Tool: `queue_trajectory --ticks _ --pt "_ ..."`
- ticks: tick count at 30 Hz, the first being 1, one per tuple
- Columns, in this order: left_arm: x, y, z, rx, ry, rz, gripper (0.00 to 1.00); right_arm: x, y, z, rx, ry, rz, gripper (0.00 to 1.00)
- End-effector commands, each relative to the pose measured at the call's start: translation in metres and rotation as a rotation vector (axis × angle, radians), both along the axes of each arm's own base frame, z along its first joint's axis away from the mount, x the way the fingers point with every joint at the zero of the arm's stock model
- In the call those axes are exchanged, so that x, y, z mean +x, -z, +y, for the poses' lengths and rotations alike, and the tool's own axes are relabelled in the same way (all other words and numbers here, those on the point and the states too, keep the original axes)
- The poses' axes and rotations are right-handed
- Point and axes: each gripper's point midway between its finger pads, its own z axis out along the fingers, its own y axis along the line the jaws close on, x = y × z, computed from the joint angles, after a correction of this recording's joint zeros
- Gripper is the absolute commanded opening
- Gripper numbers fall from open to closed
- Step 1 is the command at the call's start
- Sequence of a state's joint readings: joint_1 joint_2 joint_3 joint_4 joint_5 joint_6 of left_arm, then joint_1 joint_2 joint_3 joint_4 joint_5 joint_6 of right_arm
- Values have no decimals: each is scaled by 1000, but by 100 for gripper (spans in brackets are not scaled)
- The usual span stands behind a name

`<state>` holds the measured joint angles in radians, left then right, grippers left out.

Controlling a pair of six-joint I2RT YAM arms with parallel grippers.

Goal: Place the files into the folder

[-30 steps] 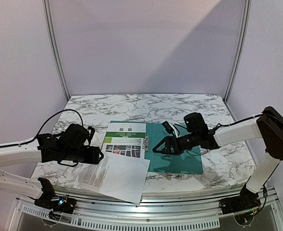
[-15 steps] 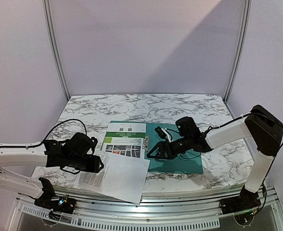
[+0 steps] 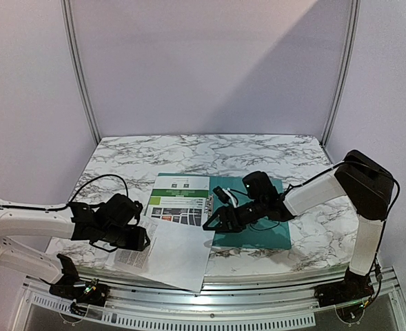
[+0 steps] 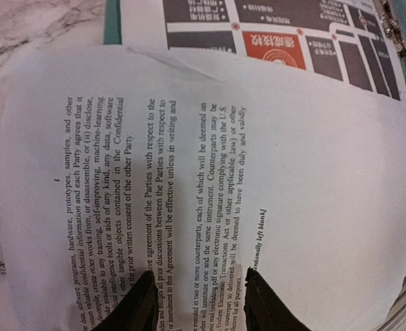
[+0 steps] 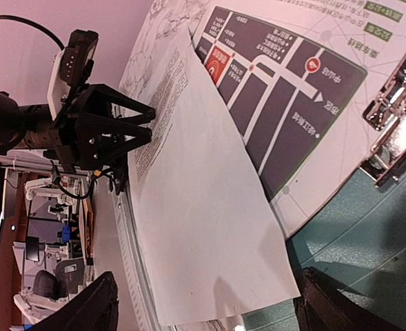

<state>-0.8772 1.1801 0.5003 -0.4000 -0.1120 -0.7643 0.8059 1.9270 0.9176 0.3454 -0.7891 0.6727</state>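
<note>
- White sheet (image 3: 169, 254) lies askew on the marble table (image 3: 189, 148). Its far edge overlaps the near edge of the map sheet (image 3: 180, 198). The map sheet rests on the open teal folder (image 3: 258, 224), left of the metal clip (image 3: 209, 205).
- Only the top view shows the whole layout. The left gripper (image 3: 139, 239) sits low at the white sheet's left edge, and the right gripper (image 3: 211, 223) is by its far right corner, near the clip.
- Only the left wrist view makes the printed text readable. Its two fingers (image 4: 142, 303) stand apart above the text block with paper showing between them, clamping nothing.
- The right wrist view shows that far right corner lying between its own widely parted fingers (image 5: 92, 310), over the teal folder. The left gripper faces it across the sheet, jaws spread.
</note>
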Motion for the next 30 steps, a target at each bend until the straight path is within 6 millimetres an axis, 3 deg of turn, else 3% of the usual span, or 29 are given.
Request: queue_trajectory --ticks 1,8,15,30 --pt "-6 8 -1 9 19 11 43 -6 2 9 11 -22 18 88" --pt "-8 16 0 21 24 25 43 -9 -1 14 34 -31 30 81" --pt "-8 18 0 20 24 26 42 -13 8 17 25 -39 50 56" --pt "-7 19 -1 14 24 23 41 -18 31 17 -89 -37 24 28"
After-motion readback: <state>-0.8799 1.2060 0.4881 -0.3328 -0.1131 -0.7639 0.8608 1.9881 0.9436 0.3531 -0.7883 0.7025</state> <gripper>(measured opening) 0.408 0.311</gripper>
